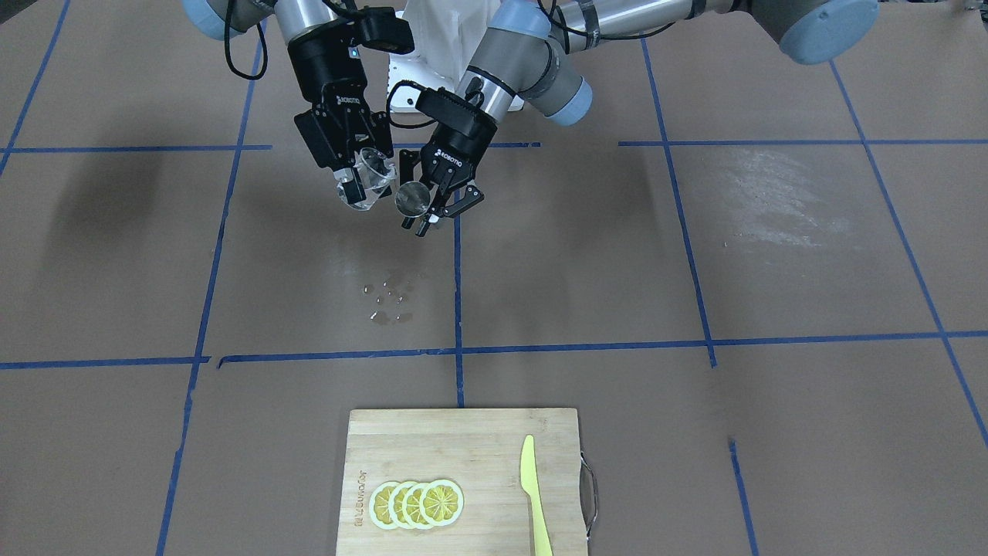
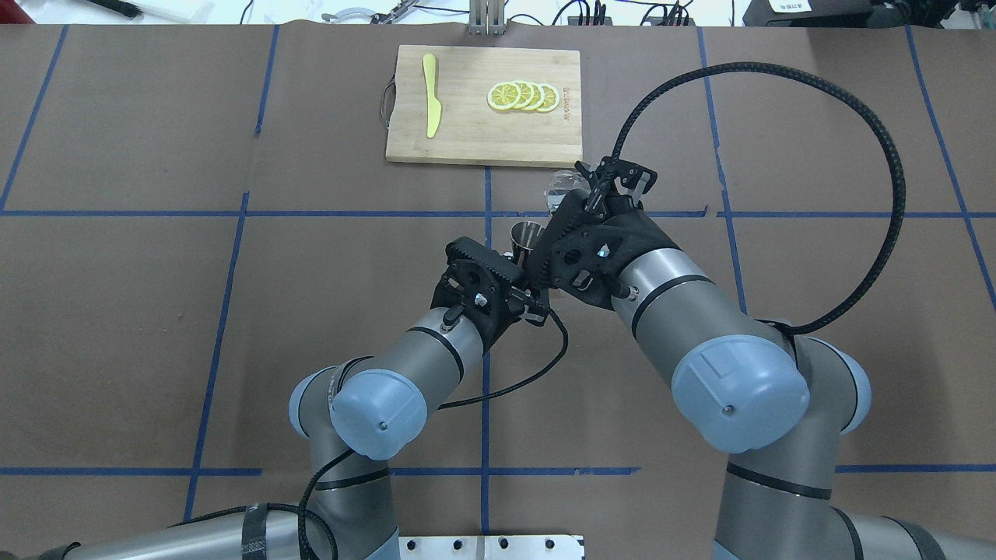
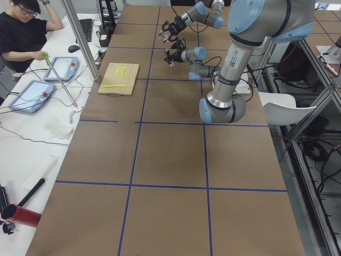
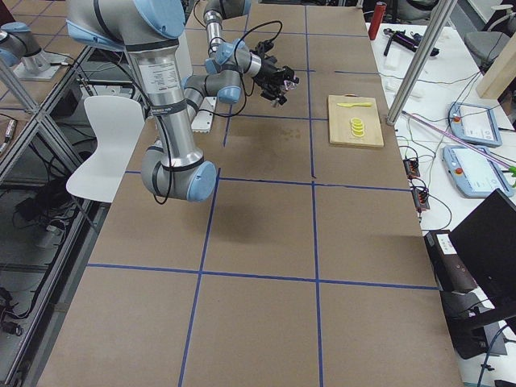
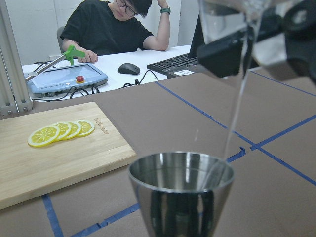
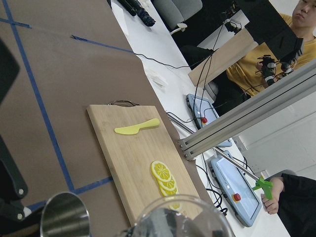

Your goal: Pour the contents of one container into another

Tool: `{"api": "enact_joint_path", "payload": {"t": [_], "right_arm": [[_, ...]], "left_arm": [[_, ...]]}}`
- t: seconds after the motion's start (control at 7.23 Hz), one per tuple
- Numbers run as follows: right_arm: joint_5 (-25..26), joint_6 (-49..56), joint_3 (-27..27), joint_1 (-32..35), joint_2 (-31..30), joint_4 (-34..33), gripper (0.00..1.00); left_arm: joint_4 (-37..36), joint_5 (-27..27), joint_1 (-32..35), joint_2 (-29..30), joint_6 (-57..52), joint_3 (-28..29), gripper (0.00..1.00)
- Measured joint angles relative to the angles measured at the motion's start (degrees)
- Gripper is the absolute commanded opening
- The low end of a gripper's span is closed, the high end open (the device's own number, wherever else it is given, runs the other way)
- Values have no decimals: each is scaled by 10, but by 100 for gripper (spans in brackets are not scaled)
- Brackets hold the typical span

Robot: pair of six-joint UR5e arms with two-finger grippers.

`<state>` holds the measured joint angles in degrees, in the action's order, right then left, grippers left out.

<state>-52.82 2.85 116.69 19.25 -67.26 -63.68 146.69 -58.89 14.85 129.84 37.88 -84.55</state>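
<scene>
The glass cup (image 1: 376, 171), small, clear and thick-based, hung tilted in the air above the desk (image 1: 695, 270), with the right tool (image 1: 356, 179) clamped on its sides. In the left wrist view a thin stream of clear liquid (image 5: 239, 94) ran from its lip down into the open top cone of the jigger (image 1: 413, 199). The jigger was polished grey steel, bright as a mirror on its flared wall. It stood upright just beside and a little below the cup, also clear of the desk, with the left tool (image 1: 432, 208) closed on it. Both tools carried the word ROBOTIQ in white on their black bodies. On the brown desk surface beneath the two vessels lay a scatter of small droplets (image 1: 390, 297) near a crossing of the blue tape lines (image 1: 458, 309). Well apart, at the desk's far edge from the robot, lay a bamboo cutting board (image 1: 463, 448) with a metal handle (image 1: 590, 494) at one short end. A line of burnt-in lettering ran along the board's other short end, too small to read with certainty. On the board sat a fanned row of yellow lemon slices (image 1: 417, 503) and, apart from them, a pale yellow-green knife (image 1: 532, 494). Beyond the board, in the left wrist view, a person (image 5: 113, 27) in a black shirt sat at a white side table with a tablet-like pendant (image 5: 69, 79), a mouse (image 5: 129, 69) and a keyboard (image 5: 170, 63).
</scene>
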Motion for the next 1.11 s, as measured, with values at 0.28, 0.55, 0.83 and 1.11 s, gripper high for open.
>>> {"api": "enact_joint_path", "payload": {"t": [0.28, 0.55, 0.83, 1.11], "right_arm": [[17, 10, 0, -8, 4, -14, 0], [23, 15, -1, -12, 21, -33, 0], [31, 16, -2, -13, 26, -43, 0], [39, 27, -3, -15, 26, -46, 0]], "left_arm": [[0, 0, 0, 0, 0, 0, 0], [0, 1, -3, 0, 1, 1, 0], [0, 2, -6, 1, 1, 1, 0], [0, 2, -7, 1, 1, 1, 0]]}}
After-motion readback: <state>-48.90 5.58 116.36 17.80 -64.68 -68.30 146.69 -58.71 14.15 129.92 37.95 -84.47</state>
